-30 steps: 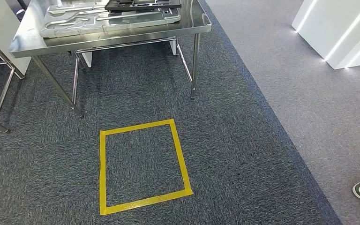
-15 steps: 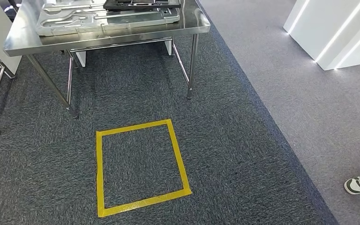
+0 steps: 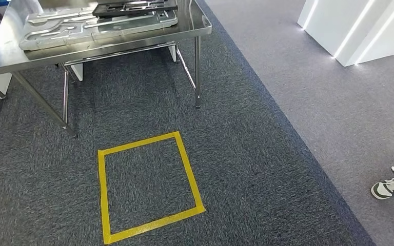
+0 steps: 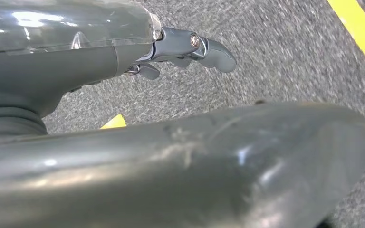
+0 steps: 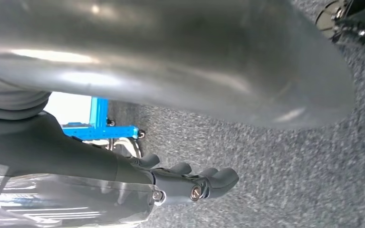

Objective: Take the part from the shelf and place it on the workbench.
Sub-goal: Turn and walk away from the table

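Note:
The steel workbench (image 3: 10, 48) stands at the far left of the head view. On it lies a flat silver pressed part (image 3: 92, 25), with a dark flat part (image 3: 133, 7) resting on its far side. My left hand (image 4: 138, 142) hangs over the carpet, its fingers (image 4: 209, 47) stretched out apart from the thumb, with nothing between them. My right hand (image 5: 147, 61) hangs the same way, its fingers (image 5: 209, 183) extended and holding nothing.
A yellow tape square (image 3: 101, 195) marks the dark carpet in front of the workbench. Lighter grey floor (image 3: 313, 102) runs along the right, with white lit panels (image 3: 359, 25) beyond. A person's shoe (image 3: 387, 188) is at the right edge. A blue frame (image 5: 100, 126) stands behind me.
The whole picture has shifted left, so the camera has turned to the right. The shoe at the right edge has moved up a little.

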You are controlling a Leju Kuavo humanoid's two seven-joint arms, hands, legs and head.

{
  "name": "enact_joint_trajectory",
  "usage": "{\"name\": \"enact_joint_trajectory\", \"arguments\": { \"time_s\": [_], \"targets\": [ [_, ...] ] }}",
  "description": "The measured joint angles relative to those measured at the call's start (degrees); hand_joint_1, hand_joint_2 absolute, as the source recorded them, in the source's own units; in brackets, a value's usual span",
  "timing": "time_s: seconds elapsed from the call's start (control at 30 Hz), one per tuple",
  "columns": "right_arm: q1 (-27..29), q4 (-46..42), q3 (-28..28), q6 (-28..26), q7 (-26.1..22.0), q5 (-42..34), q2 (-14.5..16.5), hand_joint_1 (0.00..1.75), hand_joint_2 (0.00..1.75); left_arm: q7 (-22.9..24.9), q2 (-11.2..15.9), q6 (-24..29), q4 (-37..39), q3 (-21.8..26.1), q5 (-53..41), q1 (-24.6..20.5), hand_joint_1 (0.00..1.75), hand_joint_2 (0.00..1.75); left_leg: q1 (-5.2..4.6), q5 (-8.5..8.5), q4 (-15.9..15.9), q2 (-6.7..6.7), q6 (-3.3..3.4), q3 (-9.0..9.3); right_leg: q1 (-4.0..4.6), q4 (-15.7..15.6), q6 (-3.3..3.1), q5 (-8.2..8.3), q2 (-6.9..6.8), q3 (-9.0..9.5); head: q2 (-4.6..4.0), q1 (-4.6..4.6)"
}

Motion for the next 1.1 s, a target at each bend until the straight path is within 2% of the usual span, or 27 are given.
{"name": "enact_joint_trajectory", "arguments": {
  "time_s": [0.03,0.07,0.1,0.17,0.2,0.23,0.27,0.37,0.43,0.5,0.53,0.57,0.6,0.63,0.7,0.73,0.77,0.8,0.87,0.9,0.97,1.03,1.07,1.1],
  "targets": [
    [0.03,0.0,0.0,-0.32,0.15,0.0,0.1,0.0,0.0,0.04,0.0,0.04,0.0,-0.01,-0.2,0.09,0.0,0.0,0.08,-0.89,2.88,-0.09,-0.14,-1.33,0.04,0.1,-0.05,-0.06,0.31,-0.03,0.0,0.01],
    [0.06,0.0,0.0,-0.66,0.36,0.0,0.26,0.0,0.0,0.06,0.01,0.07,0.0,-0.01,-0.44,0.17,0.0,0.0,0.15,-0.65,3.91,-0.12,-0.24,-1.83,0.07,0.26,-0.06,-0.14,0.65,-0.04,0.0,0.01],
    [0.08,0.0,-0.01,-0.93,0.56,-0.01,0.49,0.0,0.0,0.08,0.02,0.1,0.0,-0.02,-0.69,0.23,0.0,0.0,0.21,0.76,2.57,-0.13,-0.31,-1.25,0.06,0.47,0.0,-0.26,1.03,-0.03,0.0,0.0],
    [0.08,0.0,-0.03,-1.27,0.83,-0.08,0.97,0.0,0.0,0.15,0.06,0.15,0.0,-0.02,-1.13,0.24,0.0,0.0,0.37,4.72,-4.54,-0.54,-0.23,2.02,-0.01,1.07,0.34,-0.67,1.72,-0.02,0.0,0.0],
    [0.07,0.0,-0.07,-1.37,0.89,-0.17,1.17,0.0,0.0,0.23,0.08,0.16,0.0,-0.02,-1.34,0.24,0.0,0.0,0.38,5.98,-7.93,-0.92,-0.06,3.51,0.05,1.53,0.61,-0.92,2.02,-0.16,0.0,0.01],
    [0.06,0.0,-0.16,-1.43,0.91,-0.33,1.29,0.0,0.0,0.32,0.08,0.18,0.0,-0.03,-1.56,0.22,0.0,0.0,0.36,6.55,-10.06,-1.28,0.16,4.41,0.09,1.87,0.92,-1.07,2.24,-0.36,0.0,0.03],
    [0.07,0.0,-0.28,-1.45,0.92,-0.55,1.37,0.0,0.0,0.4,0.08,0.19,0.0,-0.03,-1.78,0.18,0.0,0.0,0.27,6.48,-10.86,-1.56,0.43,4.68,0.12,2.08,1.24,-1.11,2.39,-0.58,0.0,0.04],
    [0.14,0.0,-0.83,-1.45,0.84,-1.2,1.41,0.0,0.0,0.53,0.01,0.26,0.0,-0.07,-2.14,0.02,0.0,0.0,0.26,6.85,-11.36,-1.13,1.43,4.71,0.03,2.4,2.18,-1.35,2.43,-0.93,0.0,0.05],
    [0.14,0.0,-1.19,-1.44,0.8,-1.37,1.42,0.0,0.0,0.58,-0.03,0.32,0.0,-0.08,-2.23,0.04,0.0,0.0,0.5,7.15,-11.79,-0.67,2.12,4.79,-0.06,5.64,2.8,-3.44,1.53,-2.44,0.0,0.23],
    [0.13,0.0,-1.42,-1.43,0.79,-1.43,1.43,0.0,0.0,0.6,-0.02,0.34,0.0,-0.08,-2.28,0.08,0.0,0.0,0.44,7.19,-11.85,-0.25,2.45,4.72,-0.26,12.62,3.33,-6.69,0.76,-5.92,0.0,0.37],
    [0.14,0.0,-1.49,-1.43,0.79,-1.44,1.43,0.0,0.0,0.61,-0.02,0.33,0.0,-0.09,-2.29,0.09,0.0,0.0,0.4,7.17,-11.84,-0.02,2.48,4.7,-0.37,15.68,3.5,-7.66,0.67,-7.53,0.0,0.36],
    [0.15,0.0,-1.56,-1.41,0.78,-1.48,1.43,0.0,0.0,0.62,-0.02,0.33,0.0,-0.09,-2.29,0.11,0.0,0.0,0.38,7.14,-11.84,0.2,2.48,4.73,-0.44,17.21,3.6,-7.67,0.62,-8.41,0.0,0.37],
    [0.15,0.0,-1.64,-1.34,0.77,-1.6,1.43,0.0,0.0,0.63,-0.02,0.32,0.0,-0.09,-2.29,0.12,0.0,0.0,0.37,7.1,-11.83,0.37,2.46,4.78,-0.48,16.62,3.61,-6.62,0.52,-8.24,0.0,0.37],
    [0.15,0.0,-1.75,-1.12,0.74,-1.83,1.43,0.0,0.0,0.67,-0.02,0.32,0.0,-0.09,-2.31,0.11,0.0,0.0,0.36,7.05,-11.83,0.51,2.39,4.88,-0.47,13.96,3.5,-4.76,0.32,-6.99,0.0,0.37],
    [0.12,0.0,-2.16,-0.27,0.49,-2.65,1.36,0.0,0.0,0.81,-0.07,0.31,0.0,-0.09,-2.34,0.1,0.0,0.0,0.26,6.86,-11.8,0.76,2.1,5.12,-0.17,6.25,2.92,-1.3,-0.65,-3.2,0.0,0.37],
    [0.07,0.0,-2.49,0.25,0.28,-3.2,1.31,0.0,0.0,0.94,-0.09,0.31,0.0,-0.09,-2.38,0.1,0.0,0.0,0.18,6.75,-11.78,0.89,1.86,5.19,0.06,3.45,2.54,-0.45,-1.05,-1.87,0.0,0.36],
    [0.03,0.0,-2.88,0.66,0.03,-3.81,1.25,0.0,0.0,1.08,-0.11,0.3,0.0,-0.09,-2.43,0.09,0.0,0.0,0.12,6.66,-11.77,1.05,1.56,5.23,0.3,1.99,2.2,-0.28,-1.27,-1.24,0.0,0.34],
    [0.01,0.0,-3.35,0.96,-0.22,-4.49,1.19,0.0,0.0,1.23,-0.13,0.3,0.0,-0.09,-2.52,0.06,0.0,0.0,0.08,6.59,-11.84,1.26,1.23,5.31,0.5,1.7,1.91,-0.47,-1.16,-1.22,0.0,0.32],
    [0.04,0.0,-4.3,1.2,-0.73,-5.66,1.13,0.0,0.0,1.48,-0.15,0.3,0.0,-0.09,-2.71,-0.03,0.0,0.0,0.12,6.36,-11.87,1.48,0.58,5.58,0.32,1.22,1.27,-0.21,-0.67,-1.02,0.0,0.31],
    [0.05,0.0,-4.76,1.21,-0.98,-6.09,1.11,0.0,0.0,1.58,-0.15,0.3,0.0,-0.09,-2.76,-0.07,0.0,0.0,0.13,5.69,-11.14,1.29,0.31,5.4,0.16,0.85,0.96,-0.03,-0.48,-0.82,0.0,0.28],
    [0.04,0.0,-5.56,1.02,-1.48,-6.53,1.08,0.0,0.0,1.76,-0.15,0.31,0.0,-0.09,-2.78,-0.05,0.0,0.0,0.24,2.48,-6.13,0.48,-0.02,3.27,-0.05,0.35,0.45,0.24,-0.21,-0.55,0.0,0.17],
    [0.04,0.0,-6.15,0.73,-1.81,-6.68,1.02,0.0,0.0,2.04,-0.15,0.34,0.0,-0.09,-2.79,0.05,0.0,0.0,0.31,-1.09,1.55,0.02,-0.17,-0.3,0.06,0.44,0.16,0.21,0.17,-0.61,0.0,0.11],
    [0.05,0.0,-6.35,0.66,-1.9,-6.72,1.0,0.0,0.0,2.18,-0.15,0.37,0.0,-0.09,-2.79,0.11,0.0,0.0,0.33,-1.58,3.9,-0.07,-0.22,-1.43,0.1,0.52,0.12,0.17,0.43,-0.61,0.0,0.12],
    [0.06,0.0,-6.52,0.65,-1.96,-6.73,0.99,0.0,0.0,2.29,-0.14,0.4,0.0,-0.09,-2.8,0.16,0.0,0.0,0.34,-0.84,4.1,-0.11,-0.25,-1.59,0.11,0.65,0.15,0.1,0.74,-0.58,0.0,0.12]
  ]
}}
